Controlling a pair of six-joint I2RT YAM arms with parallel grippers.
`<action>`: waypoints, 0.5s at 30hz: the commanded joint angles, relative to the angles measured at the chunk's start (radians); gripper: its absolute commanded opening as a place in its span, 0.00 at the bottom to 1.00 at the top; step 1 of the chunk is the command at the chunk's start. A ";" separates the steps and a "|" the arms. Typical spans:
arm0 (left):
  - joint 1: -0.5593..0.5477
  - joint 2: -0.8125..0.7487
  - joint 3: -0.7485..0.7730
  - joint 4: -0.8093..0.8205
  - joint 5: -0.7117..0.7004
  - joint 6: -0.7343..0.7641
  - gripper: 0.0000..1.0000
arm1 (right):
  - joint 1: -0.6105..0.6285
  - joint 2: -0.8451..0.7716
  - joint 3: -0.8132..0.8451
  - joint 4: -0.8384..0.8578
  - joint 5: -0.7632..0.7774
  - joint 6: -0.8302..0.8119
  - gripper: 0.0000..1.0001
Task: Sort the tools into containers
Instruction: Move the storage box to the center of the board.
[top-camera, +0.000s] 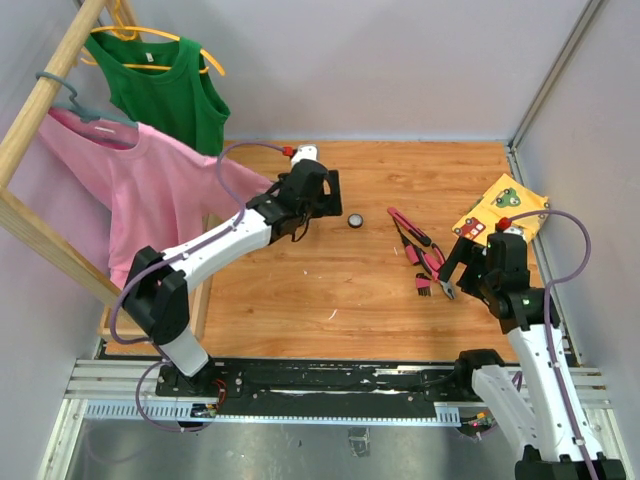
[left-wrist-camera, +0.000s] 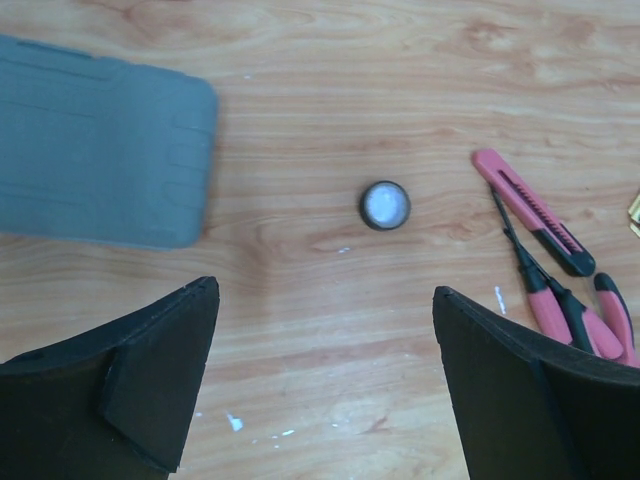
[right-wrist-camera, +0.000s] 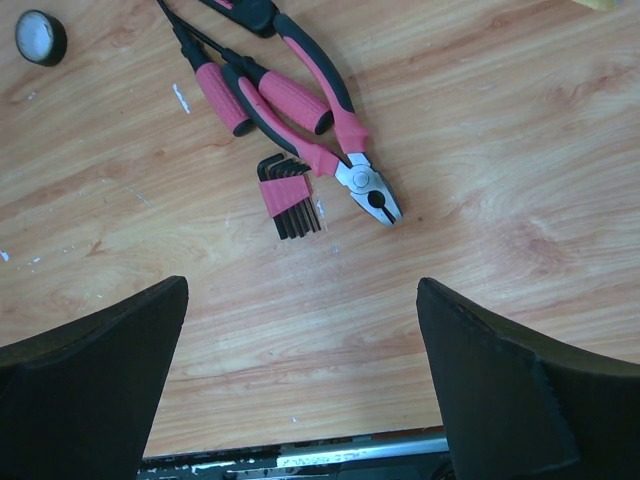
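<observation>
Two opened grippers are held over a wooden table (top-camera: 330, 290).
Nothing is grasped by the left gripper (left-wrist-camera: 322, 290) or the right gripper (right-wrist-camera: 302, 285). The grey tool case (left-wrist-camera: 100, 150) is seen left of the round disc (left-wrist-camera: 385, 205), apart; pliers (right-wrist-camera: 300, 108), hex keys (right-wrist-camera: 290, 195), screwdrivers (right-wrist-camera: 222, 98) and cutter (left-wrist-camera: 530, 210) are laid together near the right gripper.
</observation>
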 joint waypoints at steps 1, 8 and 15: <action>-0.062 0.055 0.072 -0.009 -0.054 0.001 0.92 | -0.026 -0.049 -0.016 0.021 -0.014 -0.016 0.98; -0.141 0.131 0.158 -0.018 -0.057 0.000 0.92 | -0.026 -0.149 -0.051 0.068 -0.095 -0.039 0.99; -0.152 0.148 0.161 -0.004 -0.094 0.046 0.92 | -0.026 -0.164 -0.054 0.063 -0.132 -0.051 0.99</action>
